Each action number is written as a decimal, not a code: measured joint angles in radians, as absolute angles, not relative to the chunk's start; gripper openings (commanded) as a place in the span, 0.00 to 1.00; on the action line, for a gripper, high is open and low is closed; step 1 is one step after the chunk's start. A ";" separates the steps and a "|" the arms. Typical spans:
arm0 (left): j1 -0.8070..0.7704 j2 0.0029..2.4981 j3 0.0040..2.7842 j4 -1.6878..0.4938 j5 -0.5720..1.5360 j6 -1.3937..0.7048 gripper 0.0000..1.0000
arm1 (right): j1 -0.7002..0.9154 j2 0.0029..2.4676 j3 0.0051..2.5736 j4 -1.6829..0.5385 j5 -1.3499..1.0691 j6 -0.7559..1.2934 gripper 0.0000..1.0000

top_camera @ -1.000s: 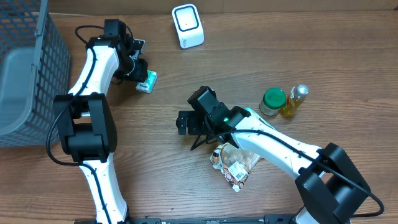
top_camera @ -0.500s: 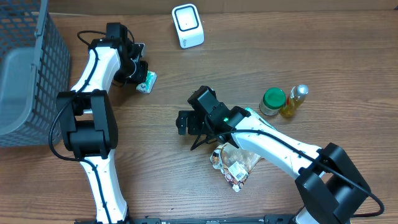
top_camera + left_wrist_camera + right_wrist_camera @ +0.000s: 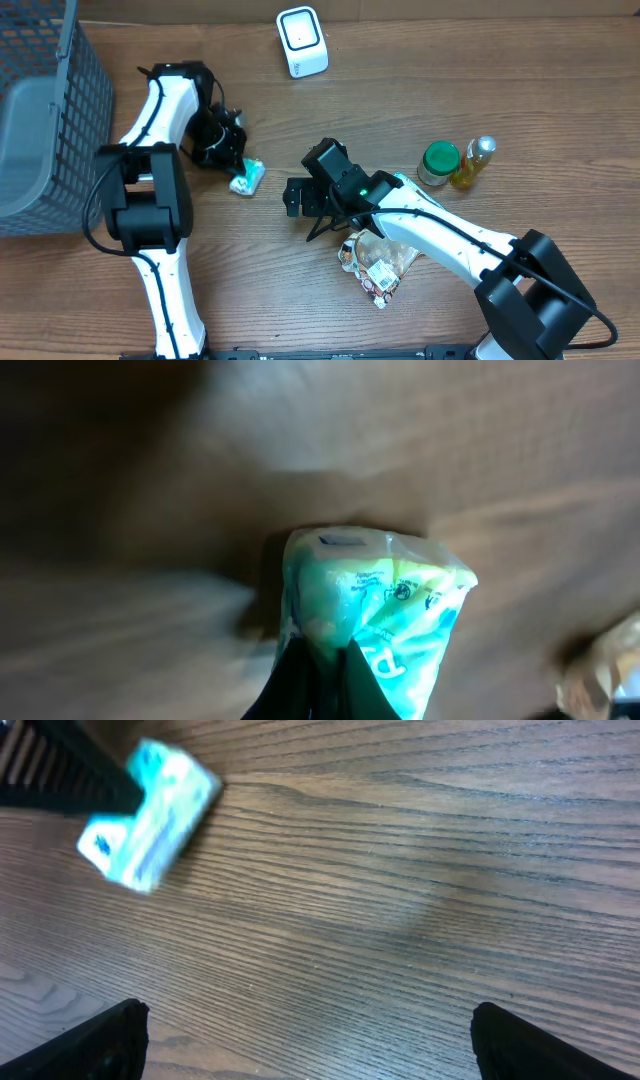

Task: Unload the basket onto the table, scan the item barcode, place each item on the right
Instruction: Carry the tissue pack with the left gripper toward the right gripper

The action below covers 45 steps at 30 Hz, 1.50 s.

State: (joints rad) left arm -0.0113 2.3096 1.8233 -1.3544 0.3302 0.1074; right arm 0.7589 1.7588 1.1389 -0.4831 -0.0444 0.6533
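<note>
The item is a small teal and white packet (image 3: 246,178), left of the table's middle. My left gripper (image 3: 231,163) is shut on it. In the left wrist view the packet (image 3: 385,600) fills the centre, and the dark fingers (image 3: 300,680) pinch its lower edge. The picture is blurred and no barcode can be read. The white scanner (image 3: 302,41) stands at the back edge. My right gripper (image 3: 296,196) hovers open over bare wood at the centre. Its view shows the packet (image 3: 150,815) at the upper left, with nothing between its own fingers (image 3: 110,1035).
A grey wire basket (image 3: 45,110) holding a grey bin takes up the left side. A green-lidded jar (image 3: 438,162) and a yellow oil bottle (image 3: 473,162) stand at the right. A crumpled snack bag (image 3: 378,263) lies under the right arm.
My left gripper has shut on the packet and carried it toward the front and slightly right, away from the back edge. The right arm has not moved.
</note>
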 measured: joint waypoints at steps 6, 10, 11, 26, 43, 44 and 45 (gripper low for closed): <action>-0.072 2.311 1.822 -1.406 0.337 0.107 0.05 | 0.759 1.759 1.139 -0.511 -0.040 0.653 1.00; -0.105 2.311 1.820 -1.414 0.338 0.107 0.05 | 0.759 1.759 1.139 -0.524 -0.022 0.653 1.00; -0.112 2.311 1.820 -1.411 0.338 0.107 0.05 | 0.759 1.759 1.139 -0.524 -0.018 0.653 1.00; -0.130 1.969 1.641 -1.264 0.281 0.015 0.05 | 0.759 1.759 1.139 -0.540 -0.010 0.727 1.00; -0.131 1.722 1.024 -0.774 0.144 -0.263 0.04 | 0.759 1.759 1.139 -0.529 -0.027 0.764 1.00; -0.131 1.722 1.009 -0.760 0.141 -0.279 0.04 | 0.759 1.759 1.139 -0.527 -0.037 0.764 1.00; -0.131 1.722 1.001 -0.754 0.141 -0.288 0.04 | 0.759 1.759 1.139 -0.526 -0.041 0.764 1.00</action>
State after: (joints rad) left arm -0.1314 1.7222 1.0008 -0.7540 0.1413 -0.2882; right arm 0.7589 1.7592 1.1389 -0.5259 -0.0414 0.7643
